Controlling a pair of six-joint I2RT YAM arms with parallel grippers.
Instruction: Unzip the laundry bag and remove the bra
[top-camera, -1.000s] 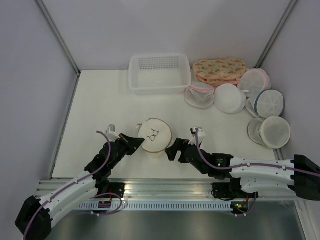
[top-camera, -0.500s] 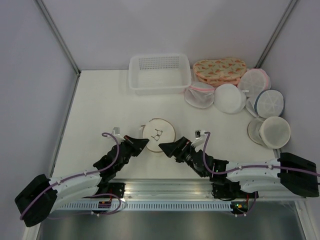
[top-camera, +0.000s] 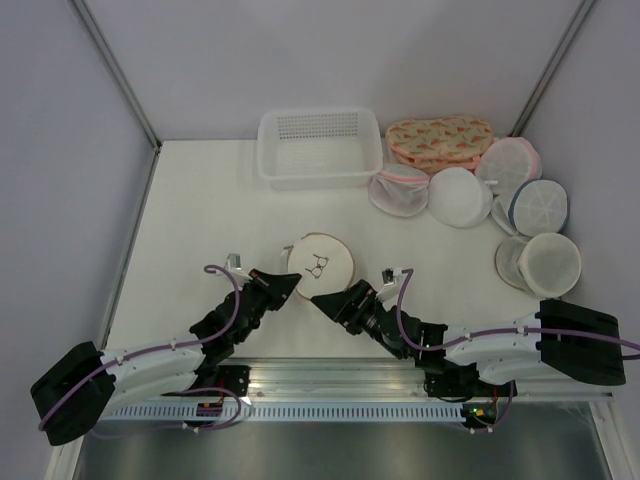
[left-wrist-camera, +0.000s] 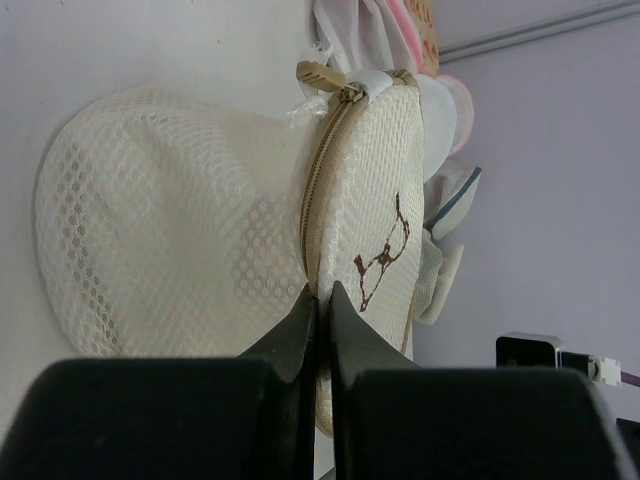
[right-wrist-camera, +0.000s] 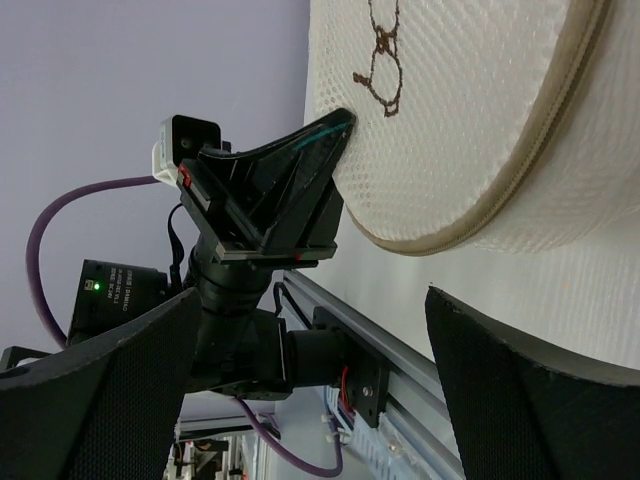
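There, the left pincer (top-camera: 292, 284) is clamped on the laundry bag (top-camera: 321, 263) at its tan rim, front of the surface (top-camera: 200, 200). The right pincer (top-camera: 324, 300) gapes alongside. Hold firm; go for the zip tab (left-wrist-camera: 319, 73).

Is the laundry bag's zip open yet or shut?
Shut along the visible stretch: the tan zip on the laundry bag runs closed, no gap, down to the left pincer.
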